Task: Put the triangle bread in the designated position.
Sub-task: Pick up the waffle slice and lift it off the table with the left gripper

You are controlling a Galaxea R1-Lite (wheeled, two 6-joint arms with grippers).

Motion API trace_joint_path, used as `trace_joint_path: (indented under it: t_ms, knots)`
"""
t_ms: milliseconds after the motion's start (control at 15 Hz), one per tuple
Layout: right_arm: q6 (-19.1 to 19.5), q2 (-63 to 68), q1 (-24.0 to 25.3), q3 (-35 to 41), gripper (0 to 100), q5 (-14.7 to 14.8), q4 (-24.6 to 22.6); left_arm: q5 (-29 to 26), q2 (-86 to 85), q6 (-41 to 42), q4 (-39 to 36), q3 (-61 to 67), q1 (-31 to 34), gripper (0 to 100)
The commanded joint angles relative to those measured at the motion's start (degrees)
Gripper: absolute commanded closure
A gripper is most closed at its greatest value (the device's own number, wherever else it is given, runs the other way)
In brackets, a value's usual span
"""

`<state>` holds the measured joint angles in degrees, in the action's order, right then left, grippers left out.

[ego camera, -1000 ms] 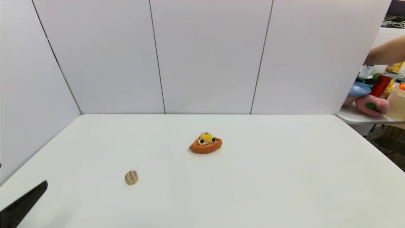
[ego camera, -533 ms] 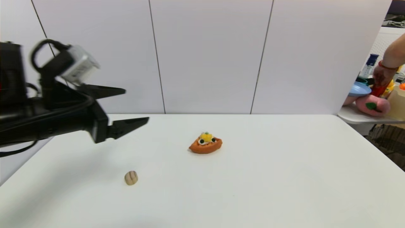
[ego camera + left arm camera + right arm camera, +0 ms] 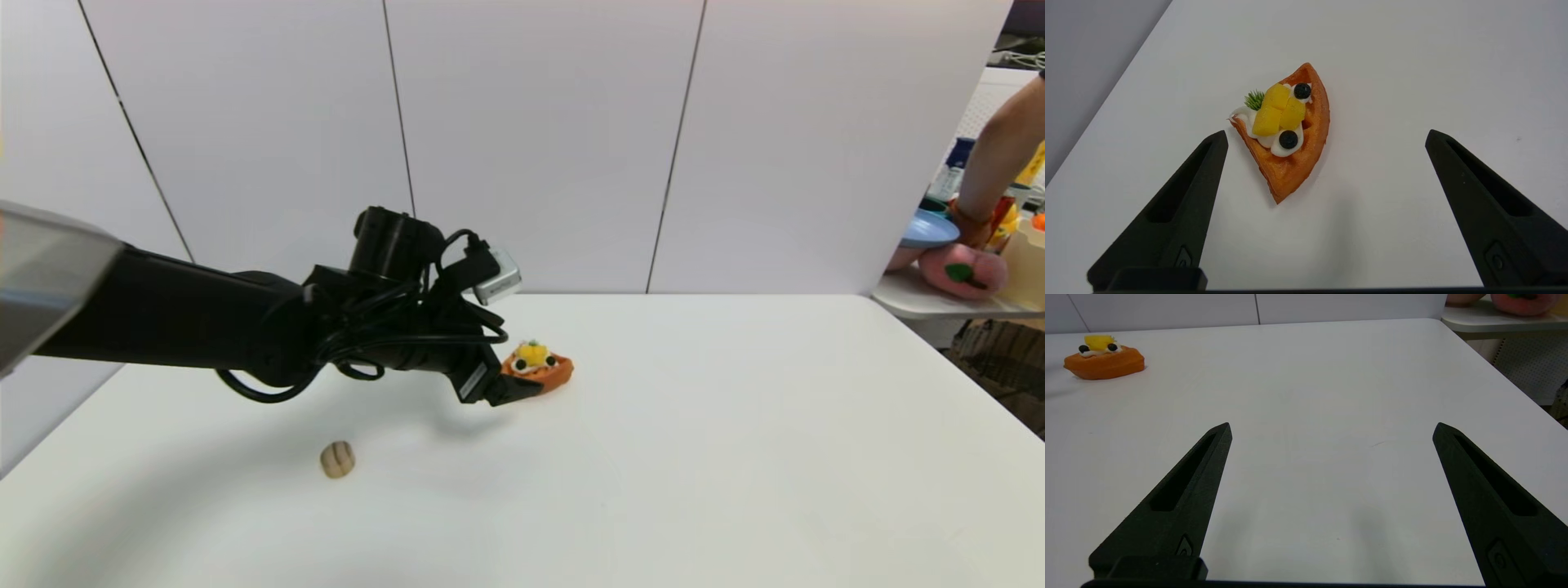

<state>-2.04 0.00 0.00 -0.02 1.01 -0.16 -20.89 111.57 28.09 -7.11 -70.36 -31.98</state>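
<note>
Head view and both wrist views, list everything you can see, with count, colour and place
triangle bread: one, orange-brown with yellow chunks, white cream, two dark berries, green sprig; mid-table
ridged lump: one, beige; near left of table
table: one, white
wall panels: white, behind table
side table clutter: mixed colours, far right, with a person's arm
left gripper: black, open, above the bread, bread between its fingers
right gripper: black, open, over bare table right of the bread
</note>
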Motion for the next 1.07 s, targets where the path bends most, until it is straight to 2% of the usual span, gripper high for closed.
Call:
trace_joint_path:
  t_ms: [67,400,1067]
  knots:
    - [-0.1,0.1,0.0,-0.1,0,0.0,0.0,4.5,4.8,-2.7,2.4,-2.8,0.1,0]
    - [0.0,0.1,0.0,-0.1,0,0.0,0.0,4.4,8.1,-4.8,5.5,-7.7,0.0,0]
    - [0.0,0.1,0.0,0.0,0,0.0,0.0,4.1,14.0,-5.5,5.6,-13.1,-0.2,0]
